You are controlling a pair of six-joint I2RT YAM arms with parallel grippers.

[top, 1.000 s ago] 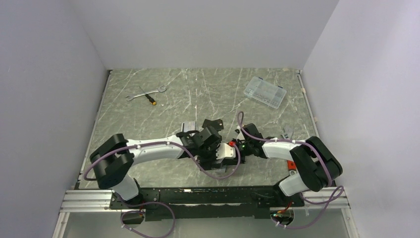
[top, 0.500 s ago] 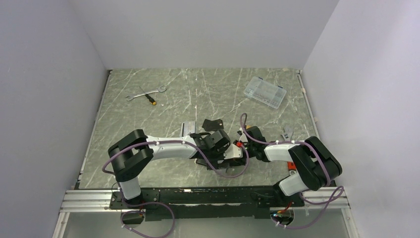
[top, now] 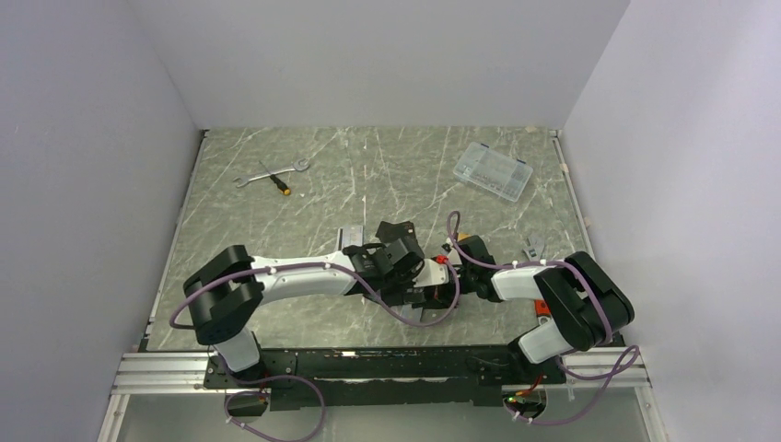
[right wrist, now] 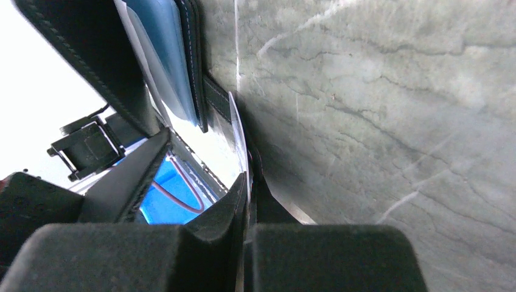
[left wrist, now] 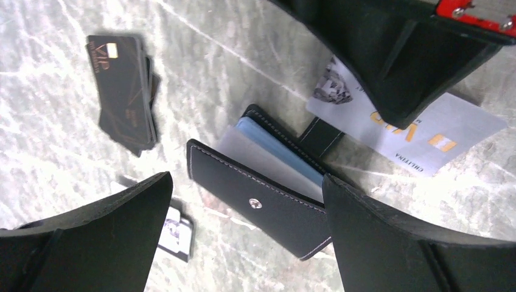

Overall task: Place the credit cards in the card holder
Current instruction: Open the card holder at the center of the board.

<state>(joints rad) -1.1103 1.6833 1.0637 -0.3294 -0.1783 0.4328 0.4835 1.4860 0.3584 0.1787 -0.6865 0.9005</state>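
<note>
Grey marbled table fills the cell, and nearest the bases both arms bend in to meet at its middle. Over the last second the left arm has pushed forward and the right wrist has stayed close beside it, so both tools now crowd one spot. I judge the insertion is about to begin, not yet done. Left gripper hangs with fingers wide apart, straddling the wallet, which lies on the table with its flap lifted and pale blue pockets showing. Right gripper is pinched tight on the edge of a pale card, low by the wallet's tab and outside the pockets. Count: one wallet, one pale card in the pinch, one stack of dark cards lying apart, too close-packed to number, and one small card half hidden by a left finger. Farthest off: one wrench, one screwdriver, one clear box
</note>
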